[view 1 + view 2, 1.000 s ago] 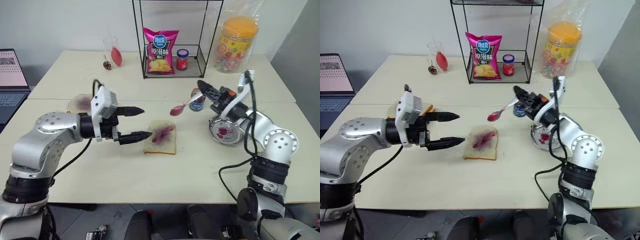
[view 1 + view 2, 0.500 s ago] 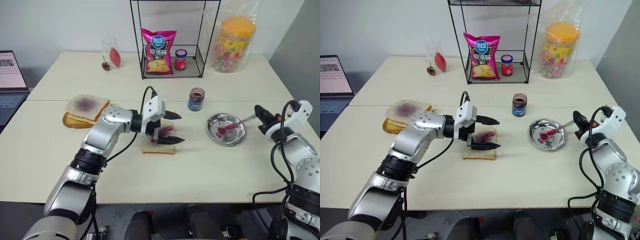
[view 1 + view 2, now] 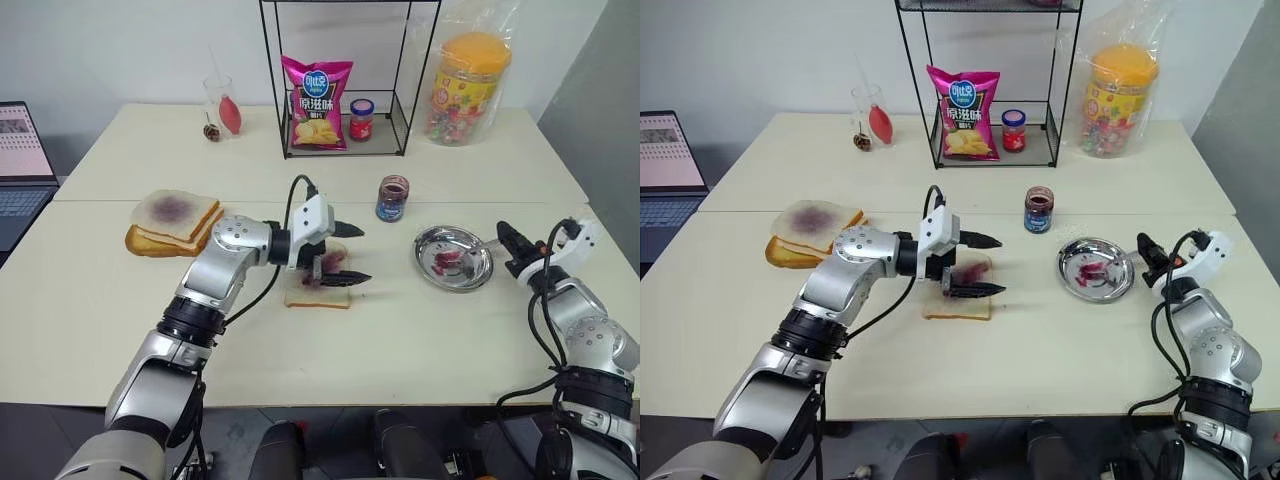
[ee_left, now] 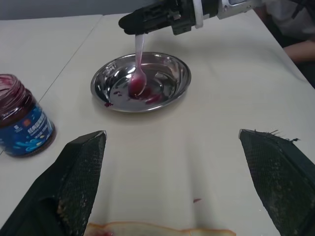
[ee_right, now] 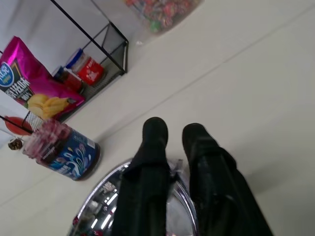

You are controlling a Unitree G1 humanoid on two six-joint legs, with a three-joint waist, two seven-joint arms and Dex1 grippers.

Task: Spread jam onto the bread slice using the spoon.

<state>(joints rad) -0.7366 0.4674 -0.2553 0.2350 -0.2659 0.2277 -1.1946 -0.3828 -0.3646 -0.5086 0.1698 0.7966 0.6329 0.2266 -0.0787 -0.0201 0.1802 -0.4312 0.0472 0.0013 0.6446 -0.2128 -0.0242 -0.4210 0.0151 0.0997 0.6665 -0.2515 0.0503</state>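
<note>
The bread slice (image 3: 303,295), smeared with purple-red jam at its centre, lies mid-table. My left gripper (image 3: 364,255) hovers open just over it, one finger on each side of the smear. The jam jar (image 3: 392,198) stands open behind the slice. At the right, the spoon (image 4: 138,73) rests with its red-smeared bowl in the round metal dish (image 3: 425,250), and its handle rises to my right gripper (image 3: 503,232) just past the dish's right rim. In the right wrist view the fingers (image 5: 155,130) stand slightly apart, with a narrow gap at the tips.
A stack of bread slices (image 3: 175,218) with a purple patch lies at the left. At the back, a wire rack holds a chips bag (image 3: 320,88) and a blue-lidded jar (image 3: 363,118). A candy jar (image 3: 470,85) stands back right, a glass (image 3: 225,105) back left, a laptop (image 3: 15,170) far left.
My right gripper carried the spoon from above the bread rightward and down into the dish, then parted its fingers a little. My left gripper moved right to the bread slice.
</note>
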